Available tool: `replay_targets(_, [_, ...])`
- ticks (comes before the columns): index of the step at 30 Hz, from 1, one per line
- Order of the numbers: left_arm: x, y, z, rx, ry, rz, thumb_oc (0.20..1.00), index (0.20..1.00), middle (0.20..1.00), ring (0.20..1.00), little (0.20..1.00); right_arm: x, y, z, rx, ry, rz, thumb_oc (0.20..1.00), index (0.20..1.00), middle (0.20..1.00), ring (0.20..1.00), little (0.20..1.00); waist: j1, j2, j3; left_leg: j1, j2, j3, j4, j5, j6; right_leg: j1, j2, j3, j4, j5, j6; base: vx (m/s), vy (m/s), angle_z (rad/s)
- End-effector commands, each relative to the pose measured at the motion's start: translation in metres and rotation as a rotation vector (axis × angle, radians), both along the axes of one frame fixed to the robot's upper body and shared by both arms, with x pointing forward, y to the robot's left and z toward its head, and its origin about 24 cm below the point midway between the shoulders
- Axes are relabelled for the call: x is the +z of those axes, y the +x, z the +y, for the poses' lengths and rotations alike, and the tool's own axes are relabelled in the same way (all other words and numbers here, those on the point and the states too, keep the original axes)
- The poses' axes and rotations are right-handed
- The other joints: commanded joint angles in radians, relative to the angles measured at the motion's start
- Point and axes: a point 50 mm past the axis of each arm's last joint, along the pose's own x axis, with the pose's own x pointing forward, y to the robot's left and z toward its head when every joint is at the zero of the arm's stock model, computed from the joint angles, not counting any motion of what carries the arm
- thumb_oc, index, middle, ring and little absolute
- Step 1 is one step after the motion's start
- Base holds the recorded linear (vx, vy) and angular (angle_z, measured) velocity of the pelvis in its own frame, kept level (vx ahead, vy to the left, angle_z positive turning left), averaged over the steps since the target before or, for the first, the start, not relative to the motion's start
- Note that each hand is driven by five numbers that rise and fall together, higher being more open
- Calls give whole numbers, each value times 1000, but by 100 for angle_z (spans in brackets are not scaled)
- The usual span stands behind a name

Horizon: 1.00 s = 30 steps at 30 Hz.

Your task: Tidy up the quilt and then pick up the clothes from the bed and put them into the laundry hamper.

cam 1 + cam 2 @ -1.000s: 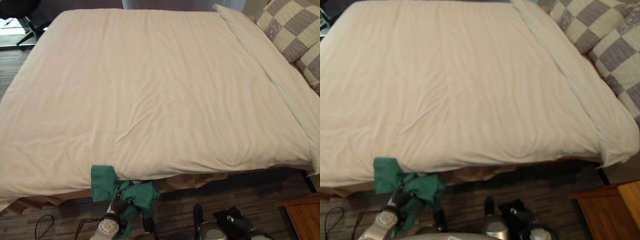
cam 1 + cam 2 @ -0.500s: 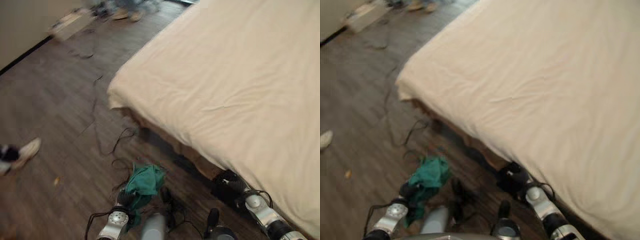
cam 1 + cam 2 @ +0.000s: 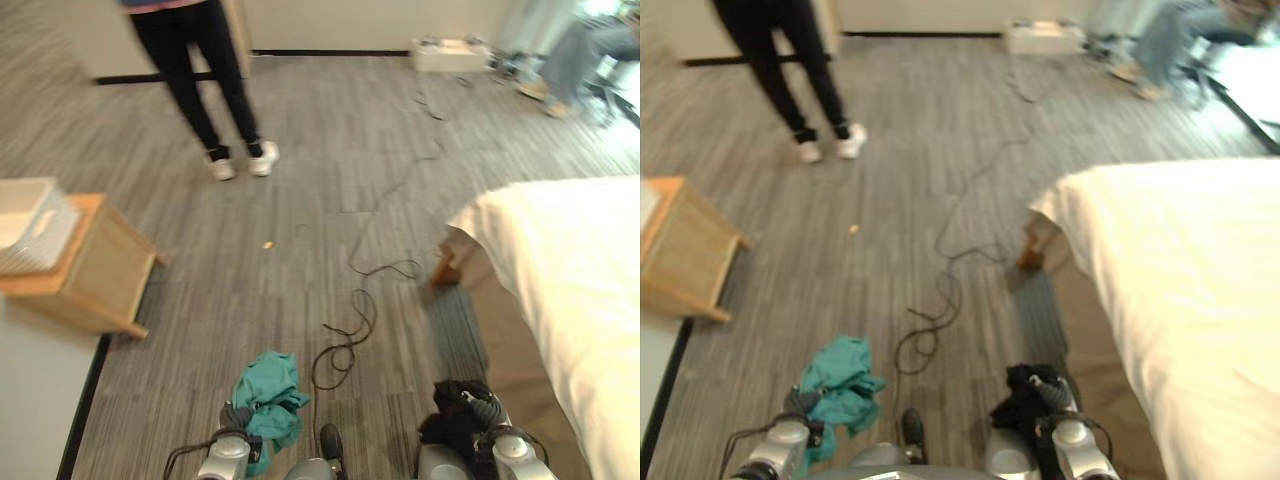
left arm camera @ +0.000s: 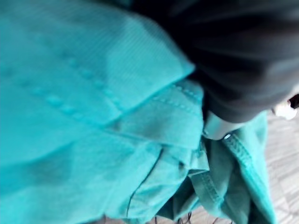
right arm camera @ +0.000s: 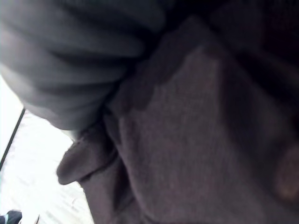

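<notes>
The left hand [image 3: 236,428] is closed on a bunched teal garment [image 3: 268,392], which drapes over and ahead of it well above the floor [image 3: 300,180]; its own wrist view has folds of the same teal cloth [image 4: 93,116] pressed right against the dark cover, so the hold looks deep rather than a fingertip pinch. The right hand [image 3: 470,425] sits beside it toward the bed and is wrapped in a dark garment [image 3: 452,408]; the cloth hides its fingers, so I cannot tell how firmly they close, though the dark fabric [image 5: 196,140] lies tight against that hand too. The bed [image 3: 570,290], with its pale quilt [image 3: 560,260] lying smooth, is just beyond the right hand, so the quilt part seems done and the step in hand is most likely carrying both pieces to the hamper. No hamper can be made out for certain; a wooden stand [image 3: 85,275] with a pale bin [image 3: 30,225] on top lies well off past the left hand and may be the goal. To do this well, both holds should stay closed. A black cord [image 3: 350,320] trails on the floor ahead, between the 2 hands, and a person [image 3: 215,80] stands farther off, so hanging cloth should be kept high and the path taken wide of them.
</notes>
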Motion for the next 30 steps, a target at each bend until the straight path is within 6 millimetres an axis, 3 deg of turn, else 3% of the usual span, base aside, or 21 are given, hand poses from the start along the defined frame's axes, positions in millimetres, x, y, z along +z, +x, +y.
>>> replay_targets(1, [13, 26, -6, -41, 28, -113, 200, 200, 200, 200, 200, 10, 1, -30, -113, -53, -49, 200, 200, 200, 200, 200, 4, 15, 29, 19, 79, -28, 2, -141, -97, 138, -15, -75, -182, 103, 18, 78, -9, 190])
replay_targets(5, [15, 27, -6, 5, 4, -136, 200, 200, 200, 200, 200, 4, -6, -35, -87, -108, 13, 200, 200, 200, 200, 200, 28, 16, -12, 27, 78, -18, 1, -148, -102, 182, -32, -121, -245, 141, 31, 95, 3, 33])
replay_targets(6, [1, 16, -8, -57, 11, 5, 200, 200, 200, 200, 200, -16, -17, -31, 75, -147, 251, 200, 200, 200, 200, 200, 70, -20, 21, 59, 32, -104, 1, -156, -73, 223, 15, -91, -196, 98, -9, 52, -24, -18])
replay_targets(12, [-4, 5, -6, -43, 8, 41, 200, 200, 200, 200, 200, -13, -11, -31, 99, -160, 235, 200, 200, 200, 200, 200, 69, -11, 27, 68, 46, -111, 1, -158, -85, 217, 20, -103, -163, 71, -23, 92, -93, 3])
replay_targets(15, [-8, -1, -5, -44, -2, 79, 200, 200, 200, 200, 200, -11, -5, -32, 79, -128, 208, 200, 200, 200, 200, 200, 73, -14, 32, 88, 63, -117, 26, -163, -112, 243, 24, -122, -207, 74, -38, 148, -176, 4])
replay_targets(16, [-10, -4, -5, -52, -3, 103, 200, 200, 200, 200, 200, -8, -2, -36, 75, -121, 196, 200, 200, 200, 200, 200, 83, -27, 57, 18, 64, -108, 196, -156, -132, 275, 19, -138, -230, 69, -54, 101, -206, 8])
replay_targets(17, [-9, -2, -6, -57, 1, 105, 200, 200, 200, 200, 200, -5, 1, -39, 72, -132, 183, 200, 200, 200, 200, 200, 87, -39, 77, -63, 71, -96, 333, -109, -154, 292, 12, -152, -238, 65, -66, 98, -207, 14])
replay_targets(18, [-9, -2, -6, -57, 1, 104, 200, 200, 200, 200, 200, -5, 1, -39, 72, -132, 182, 200, 200, 200, 200, 200, 84, -38, 76, -71, 73, -99, 344, -113, -155, 290, 13, -155, -238, 65, -67, 147, -230, 37])
replay_targets(19, [-10, -3, -7, -61, 14, 121, 200, 200, 200, 200, 200, -3, 2, -43, 66, -139, 178, 200, 200, 200, 200, 200, 98, -60, 97, -185, 103, -43, 494, -69, -151, 320, 6, -180, -244, 42, -87, 278, -215, 46])
replay_targets(22, [-14, -11, -10, -55, 4, 144, 200, 200, 200, 200, 200, -3, 1, -42, 90, -146, 182, 200, 200, 200, 200, 200, 120, -71, 80, -272, 93, 66, 414, -128, -117, 379, 3, -202, -275, -7, -77, 371, -110, 16])
replay_targets(23, [-14, -12, -10, -55, 4, 145, 200, 200, 200, 200, 200, -3, 0, -42, 90, -145, 183, 200, 200, 200, 200, 200, 121, -73, 79, -269, 90, 69, 412, -129, -116, 380, 0, -201, -276, -8, -75, 544, 34, -16])
replay_targets(24, [-17, -20, -11, -48, -5, 155, 200, 200, 200, 200, 200, -3, -1, -42, 107, -156, 188, 200, 200, 200, 200, 200, 136, -68, 60, -275, 64, 139, 273, -108, -108, 413, 8, -208, -274, -41, -64, 385, 31, -16])
replay_targets(25, [-17, -20, -11, -48, -5, 155, 200, 200, 200, 200, 200, -3, -1, -42, 107, -156, 188, 200, 200, 200, 200, 200, 136, -68, 60, -274, 64, 139, 272, -107, -108, 414, 8, -208, -274, -41, -64, 825, 54, -26])
replay_targets(26, [-19, -26, -9, -49, -3, 173, 200, 200, 200, 200, 200, -4, -1, -43, 109, -166, 196, 200, 200, 200, 200, 200, 163, -74, 38, -302, 59, 166, 198, -102, -116, 456, 9, -219, -265, -76, -49, 670, 51, -9])
replay_targets(27, [-19, -30, -6, -45, -3, 188, 200, 200, 200, 200, 200, -7, -2, -38, 98, -133, 206, 200, 200, 200, 200, 200, 183, -84, 23, -289, 55, 162, 180, -90, -100, 464, 7, -219, -224, -81, -41, 827, 82, 19])
replay_targets(29, [-20, -29, -6, -47, -5, 199, 200, 200, 200, 200, 200, -11, -5, -32, 68, -90, 216, 200, 200, 200, 200, 200, 183, -88, 15, -238, 26, 142, 146, -97, -56, 416, 3, -225, -46, -27, -6, 413, 97, 15])
replay_targets(30, [-20, -29, -6, -47, -5, 199, 200, 200, 200, 200, 200, -11, -5, -32, 68, -90, 216, 200, 200, 200, 200, 200, 183, -89, 15, -238, 25, 142, 145, -97, -56, 415, 3, -225, -44, -28, -6, 482, 150, 17])
